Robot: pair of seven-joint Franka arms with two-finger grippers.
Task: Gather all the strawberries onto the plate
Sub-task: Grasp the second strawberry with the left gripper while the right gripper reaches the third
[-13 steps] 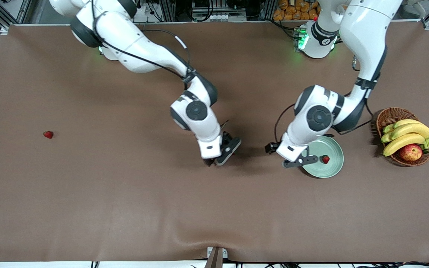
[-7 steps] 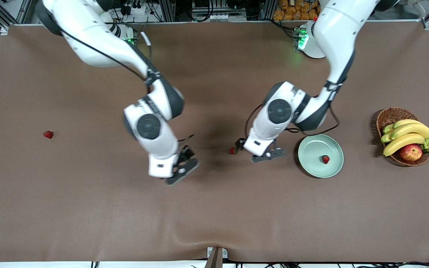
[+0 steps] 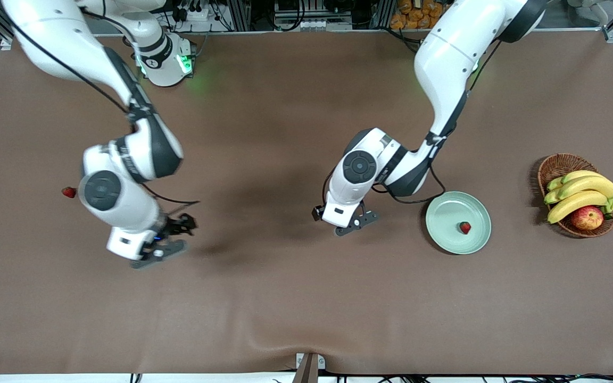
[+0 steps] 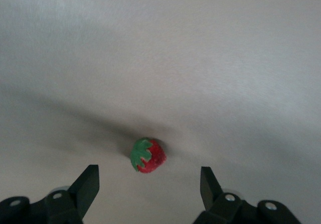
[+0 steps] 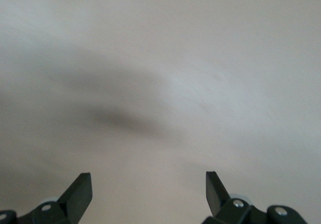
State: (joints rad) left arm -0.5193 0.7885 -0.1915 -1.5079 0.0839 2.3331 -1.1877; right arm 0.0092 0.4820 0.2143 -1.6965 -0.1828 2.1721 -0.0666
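the plate (image 3: 458,222) held one strawberry (image 3: 464,227). the left gripper (image 3: 350,223) hung beside the plate toward the right arm's end, fingers apart over a second strawberry (image 4: 148,155). the right gripper (image 3: 160,244), fingers apart, was well apart from the plate, near a third strawberry (image 3: 68,192).

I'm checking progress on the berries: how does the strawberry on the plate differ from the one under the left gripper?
The strawberry on the plate lies on the plate, toward the left arm's end; the strawberry under the left gripper lies on the bare table near the middle. The first has no gripper over it; the open left gripper hangs over the second. Both are small, red and lie free, ungrasped. The right gripper is open over bare table.
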